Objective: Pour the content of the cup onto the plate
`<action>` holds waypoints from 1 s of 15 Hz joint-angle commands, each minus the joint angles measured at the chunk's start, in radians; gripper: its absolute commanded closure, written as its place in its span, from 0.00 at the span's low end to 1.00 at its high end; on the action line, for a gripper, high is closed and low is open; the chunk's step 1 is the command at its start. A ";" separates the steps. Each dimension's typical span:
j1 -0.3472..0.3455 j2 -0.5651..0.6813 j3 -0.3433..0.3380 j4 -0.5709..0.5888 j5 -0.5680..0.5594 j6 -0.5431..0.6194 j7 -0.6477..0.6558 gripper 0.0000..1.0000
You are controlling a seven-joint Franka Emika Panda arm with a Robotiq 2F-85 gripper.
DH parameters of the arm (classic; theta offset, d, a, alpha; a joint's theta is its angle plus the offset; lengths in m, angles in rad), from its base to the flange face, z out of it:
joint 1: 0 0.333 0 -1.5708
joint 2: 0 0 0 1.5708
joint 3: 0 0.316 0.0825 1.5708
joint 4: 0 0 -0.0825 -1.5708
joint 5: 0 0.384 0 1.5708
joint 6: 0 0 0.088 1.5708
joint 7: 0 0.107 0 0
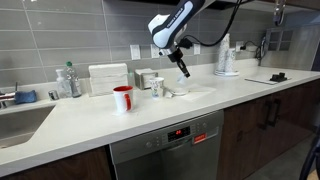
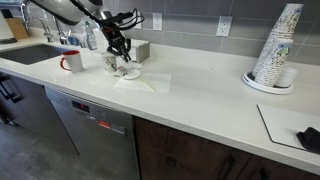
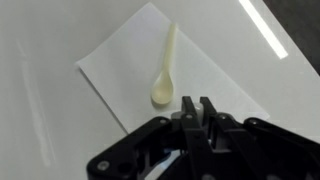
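Currently the tool [image 3: 200, 108] hangs over the napkin [image 3: 120, 70] and spoon [image 3: 165, 65], fingers pinched narrow, most likely holding something. On the tabletop [image 1: 235, 105] the white cup [image 1: 157, 87] stands beside the plate [image 2: 130, 72]; approaching unopened could topple it, spilling off-plate.

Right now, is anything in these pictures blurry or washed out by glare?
Wrist view: glare streaks on the counter, the spoon slightly soft, the end effector dark and blurred up close. Both exterior views: evenly lit but small and grainy; the red mug stands out.
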 commanded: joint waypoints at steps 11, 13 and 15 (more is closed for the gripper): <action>0.103 0.198 -0.005 0.219 -0.240 -0.212 -0.003 0.96; 0.114 0.217 -0.003 0.244 -0.265 -0.238 -0.009 0.96; 0.129 0.240 -0.005 0.271 -0.293 -0.271 -0.012 0.96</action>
